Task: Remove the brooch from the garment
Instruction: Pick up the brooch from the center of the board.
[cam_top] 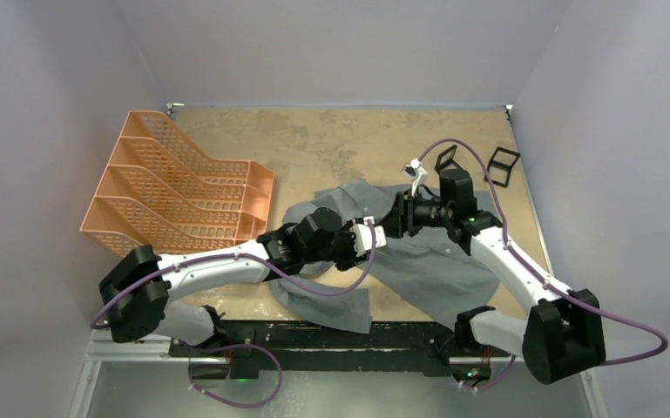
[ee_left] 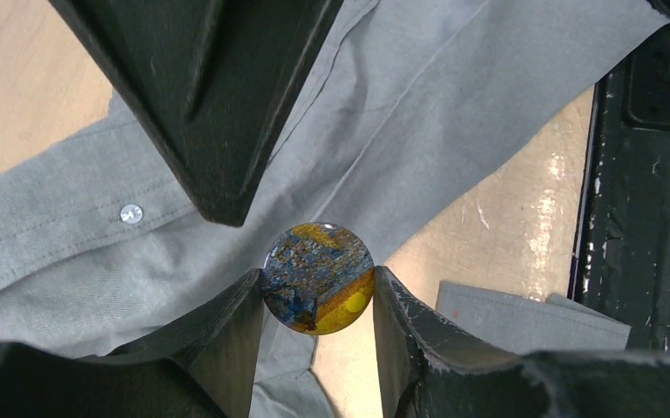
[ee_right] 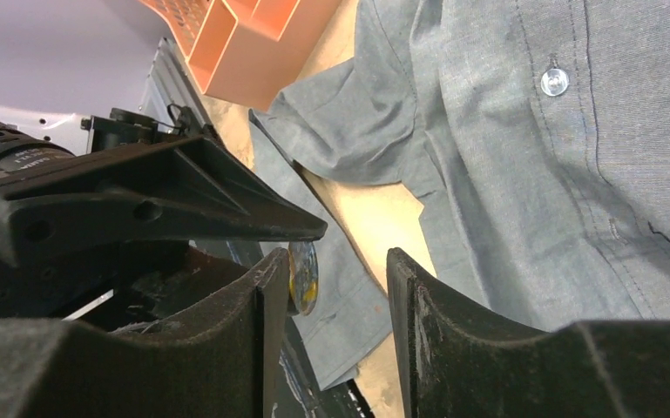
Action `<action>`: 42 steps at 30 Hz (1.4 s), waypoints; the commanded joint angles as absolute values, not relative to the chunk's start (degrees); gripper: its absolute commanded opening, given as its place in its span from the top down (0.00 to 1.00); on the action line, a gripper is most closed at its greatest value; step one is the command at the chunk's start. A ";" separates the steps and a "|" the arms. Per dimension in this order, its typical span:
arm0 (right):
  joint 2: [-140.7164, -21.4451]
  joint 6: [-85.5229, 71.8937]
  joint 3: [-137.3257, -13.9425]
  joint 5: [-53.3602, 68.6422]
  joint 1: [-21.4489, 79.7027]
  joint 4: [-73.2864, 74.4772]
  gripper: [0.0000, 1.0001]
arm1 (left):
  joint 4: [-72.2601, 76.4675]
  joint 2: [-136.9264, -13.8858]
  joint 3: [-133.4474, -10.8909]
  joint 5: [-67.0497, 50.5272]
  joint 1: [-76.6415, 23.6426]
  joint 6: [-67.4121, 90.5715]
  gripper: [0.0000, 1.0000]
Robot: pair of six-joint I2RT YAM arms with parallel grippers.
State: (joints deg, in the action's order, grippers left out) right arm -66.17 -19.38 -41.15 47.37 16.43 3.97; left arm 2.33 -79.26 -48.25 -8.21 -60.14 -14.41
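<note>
The round brooch (ee_left: 318, 279) — a glossy disc of blue and yellow — sat pinched by its rim in the left hand (ee_left: 315, 273). It was held up over the grey button-up shirt (cam_top: 436, 261), which lay spread across the counter (cam_top: 314, 139). The right hand (ee_right: 338, 259) met it nose to nose with its jaws open around the disc, one finger just beside a face and the other apart from it. The brooch looked clear of the cloth, but its back and pin were hidden, so a last snagged thread could not be ruled out.

The danger lay in the exchange. Should the left hand let go before the right had a firm clamp, the smooth domed face could slip between the pads. The brooch might then drop onto the shirt or roll off the counter. With four fingers crowded at one small disc, a skewed close could also knock it out of the rim grip — or jam finger against finger. If the pin did hold fabric, pulling away would drag the shirt along.
</note>
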 commanded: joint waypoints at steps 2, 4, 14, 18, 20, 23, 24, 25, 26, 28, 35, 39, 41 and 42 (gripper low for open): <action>-66.83 -17.63 -42.78 51.48 16.63 4.09 0.54 | 2.91 -78.20 -51.43 -10.06 -60.82 -16.05 0.74; -66.96 -17.28 -42.55 51.89 17.14 4.12 0.56 | 2.77 -78.22 -51.77 -10.04 -60.96 -16.20 0.74; -67.26 -16.30 -41.29 52.55 19.56 4.41 0.62 | 1.78 -78.39 -52.82 -9.90 -61.01 -16.49 0.74; -67.49 -16.06 -41.33 52.71 19.86 4.45 0.68 | 1.47 -78.44 -52.89 -9.56 -61.06 -16.60 0.74; -67.58 -15.96 -41.39 52.81 19.96 4.45 0.72 | 1.34 -78.48 -52.90 -9.56 -61.06 -16.56 0.74; -67.96 -15.67 -41.22 53.23 19.96 4.47 0.79 | 1.23 -78.44 -52.88 -9.50 -61.05 -16.70 0.74; -68.14 -15.54 -41.12 53.52 19.96 4.56 0.81 | 1.23 -78.48 -52.98 -9.37 -61.01 -16.76 0.74; -68.22 -15.40 -41.01 53.87 19.95 4.60 0.83 | 1.21 -78.49 -53.00 -9.27 -61.00 -16.83 0.74; -68.28 -15.24 -40.94 54.10 19.95 4.65 0.84 | 1.17 -78.41 -53.00 -9.17 -61.00 -16.92 0.74; -68.25 -15.01 -40.96 54.41 19.95 4.78 0.90 | 1.23 -78.46 -53.04 -8.93 -61.01 -16.96 0.74; -67.90 -15.01 -41.00 55.99 20.04 4.40 1.00 | 1.28 -78.37 -52.93 -7.29 -61.00 -16.81 0.70; -66.75 -17.56 -40.85 56.66 19.97 2.37 1.00 | 3.11 -76.27 -51.11 -2.37 -61.00 -15.36 0.61; -66.13 -18.99 -40.81 55.80 19.75 0.67 1.00 | 4.61 -74.70 -49.53 1.51 -61.03 -13.82 0.55; -66.09 -19.56 -40.99 55.16 19.55 0.33 1.00 | 5.16 -73.76 -48.90 3.48 -61.02 -12.88 0.52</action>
